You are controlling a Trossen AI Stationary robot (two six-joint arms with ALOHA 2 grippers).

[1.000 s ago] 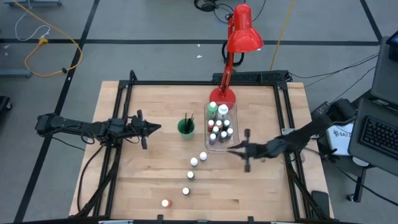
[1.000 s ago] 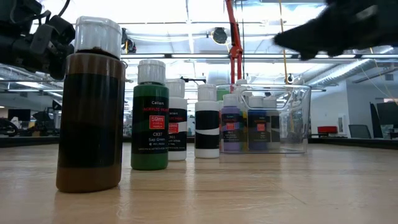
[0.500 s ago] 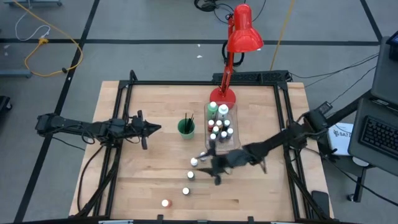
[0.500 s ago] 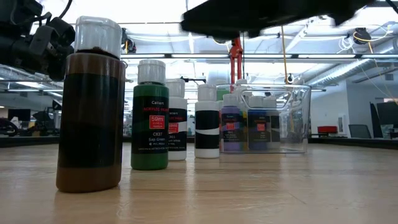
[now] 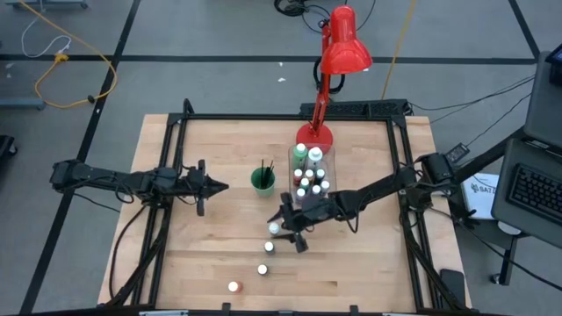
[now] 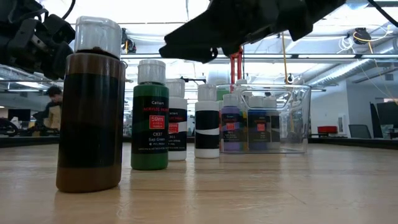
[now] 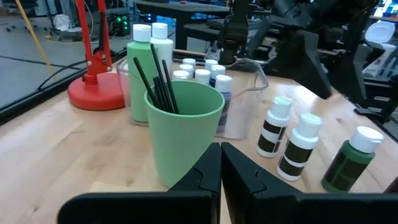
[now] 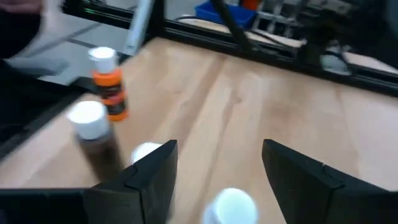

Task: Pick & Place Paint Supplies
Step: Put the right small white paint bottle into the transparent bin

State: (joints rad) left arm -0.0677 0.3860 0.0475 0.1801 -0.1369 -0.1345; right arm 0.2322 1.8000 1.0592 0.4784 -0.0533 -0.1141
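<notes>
The counter (image 5: pixel 219 254) was pale wood with straight grain, framed in black. The lamp (image 5: pixel 343 42) was red throughout, shade, stem and base. The cup (image 7: pixel 184 134) was light green and held dark brush handles (image 7: pixel 155 84). All bottle caps were white. In the low view, the nearest bottle (image 6: pixel 89 112) was brown, the next (image 6: pixel 150 124) dark green with a black label, another (image 6: pixel 207 127) black-and-white banded. An orange bottle (image 8: pixel 109 87) showed in the right wrist view. Both claws, left claw (image 5: pixel 213 185) and right claw (image 5: pixel 290 225), were black.

Brushes (image 7: pixel 157 81) in cup (image 7: pixel 183 134), beside bin (image 5: pixel 311 183)
</notes>
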